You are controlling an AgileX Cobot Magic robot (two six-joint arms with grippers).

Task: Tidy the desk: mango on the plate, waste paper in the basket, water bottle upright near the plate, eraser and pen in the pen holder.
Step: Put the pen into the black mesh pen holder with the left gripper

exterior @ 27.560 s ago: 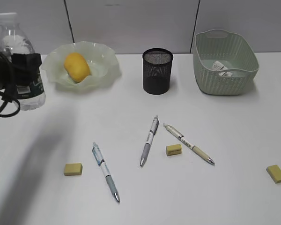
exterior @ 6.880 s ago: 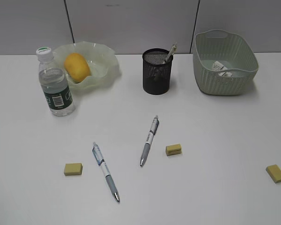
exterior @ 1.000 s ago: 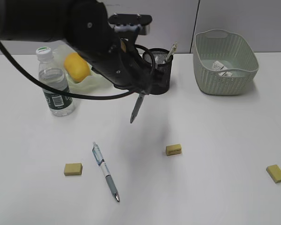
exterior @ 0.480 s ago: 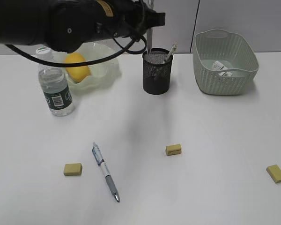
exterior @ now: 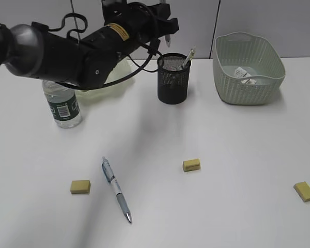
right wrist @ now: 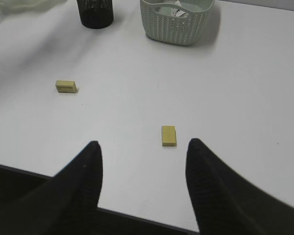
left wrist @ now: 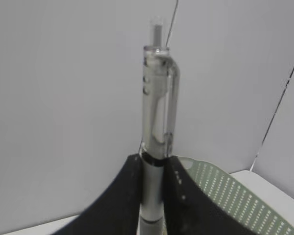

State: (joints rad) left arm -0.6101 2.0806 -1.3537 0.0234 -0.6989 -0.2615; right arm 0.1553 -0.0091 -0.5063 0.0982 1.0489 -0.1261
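Above pen holder, pen upright in left claw, clicker up

Grey panel wall w/ dark vertical seams behind; even light.

White desk, bottle, plate, pen holder, basket, pen, three erasers.
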